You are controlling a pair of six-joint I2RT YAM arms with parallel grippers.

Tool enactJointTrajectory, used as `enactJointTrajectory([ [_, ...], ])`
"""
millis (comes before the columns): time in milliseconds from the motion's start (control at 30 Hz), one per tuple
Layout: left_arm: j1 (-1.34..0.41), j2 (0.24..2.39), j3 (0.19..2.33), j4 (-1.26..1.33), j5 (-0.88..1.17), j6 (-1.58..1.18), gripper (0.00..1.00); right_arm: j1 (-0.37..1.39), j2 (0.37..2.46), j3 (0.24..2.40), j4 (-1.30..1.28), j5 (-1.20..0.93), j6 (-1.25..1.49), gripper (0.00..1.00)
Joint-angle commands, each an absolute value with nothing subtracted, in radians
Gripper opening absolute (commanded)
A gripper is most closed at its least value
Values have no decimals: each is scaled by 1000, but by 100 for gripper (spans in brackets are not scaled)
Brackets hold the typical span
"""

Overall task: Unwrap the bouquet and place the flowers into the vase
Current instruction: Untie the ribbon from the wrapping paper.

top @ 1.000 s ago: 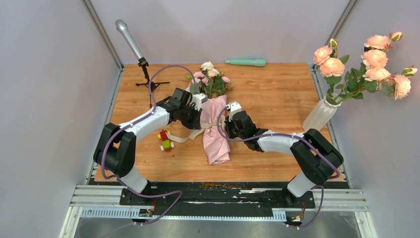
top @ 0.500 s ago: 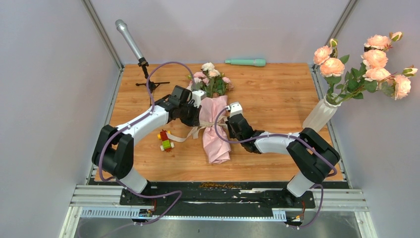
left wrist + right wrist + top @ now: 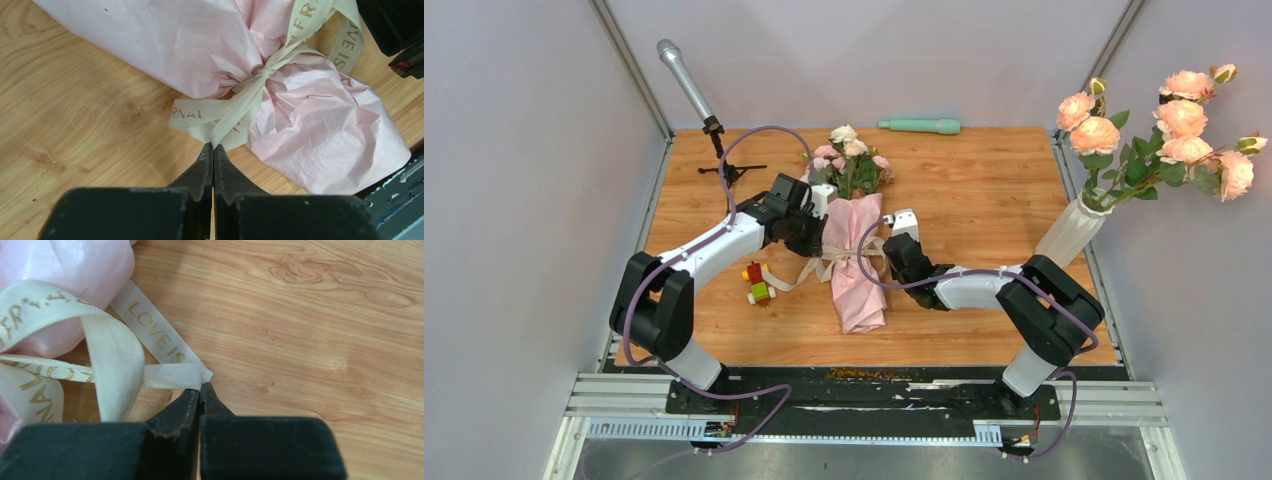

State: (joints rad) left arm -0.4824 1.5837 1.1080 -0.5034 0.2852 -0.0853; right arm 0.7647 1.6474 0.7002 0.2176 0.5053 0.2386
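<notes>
The bouquet [image 3: 856, 270] lies mid-frame on the surface [image 3: 974, 190], its ribbon [image 3: 260, 82] knotted. The left tool [image 3: 213, 148] pinches one ribbon strand, and the right tool [image 3: 200, 388] pinches the ribbon's end. The vase [image 3: 1069, 232] stands at the right edge.

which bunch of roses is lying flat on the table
The small bouquet wrapped in pink paper, mid-table; the larger peach roses stand upright in the white vase at the right edge.
</notes>
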Motion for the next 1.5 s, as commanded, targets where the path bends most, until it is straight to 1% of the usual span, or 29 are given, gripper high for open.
enactJointTrajectory([
  [0,-476,1539,1149,-518,245,-96,0,763,1651,716,181,577,281,0],
  [633,-423,1511,1138,-518,195,-130,0,761,1642,709,80,694,388,0],
  [1067,-359,1451,1113,-517,170,-134,0,749,1588,691,7,735,446,0],
  [1467,-356,1408,1119,-542,97,-109,0,723,1518,655,-76,741,511,0],
])
